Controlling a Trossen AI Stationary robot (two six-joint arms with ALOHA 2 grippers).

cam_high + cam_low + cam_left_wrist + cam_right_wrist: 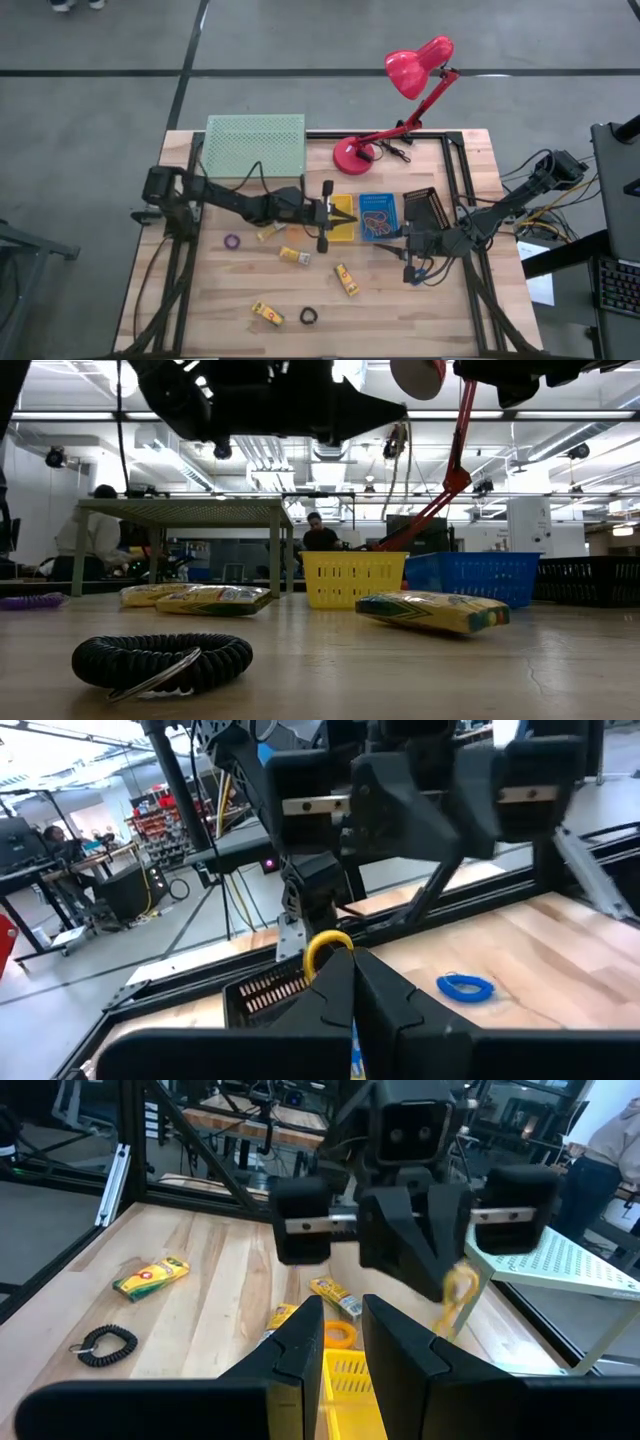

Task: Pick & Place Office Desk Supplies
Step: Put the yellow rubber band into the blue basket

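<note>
**Op:** Table status?

**Me:** Plank-top table (450,310). Green mesh shelf (255,145) at 11 o'clock of centre, pink lamp (400,100) at 1, and three bins in a row mid-table: yellow bin (345,232), blue bin (379,203), black bin (425,207).

**Op:** Left jaws?

**Me:** My left gripper (338,214) hangs over the yellow bin's 9 o'clock rim. The jaws are closed, pinching a yellow rubber band (458,1295); the loop dangles from the tips.

**Op:** Right?

**Me:** My right gripper (343,1335) is at approx. 4 o'clock of the bins, facing the left one. There's a narrow gap btwn the fingers, nothing in it. A blue coil ring (465,986) lies on the wood nearby.

**Op:** Other supplies vs. left jaws?

**Me:** Four yellow packets (294,256) are spread from 6 to 8 o'clock, all on the wood, apart from the jaws. A purple ring (233,241) is at 8 and a black coil ring (308,317) at 6, near the table's front edge.
</note>
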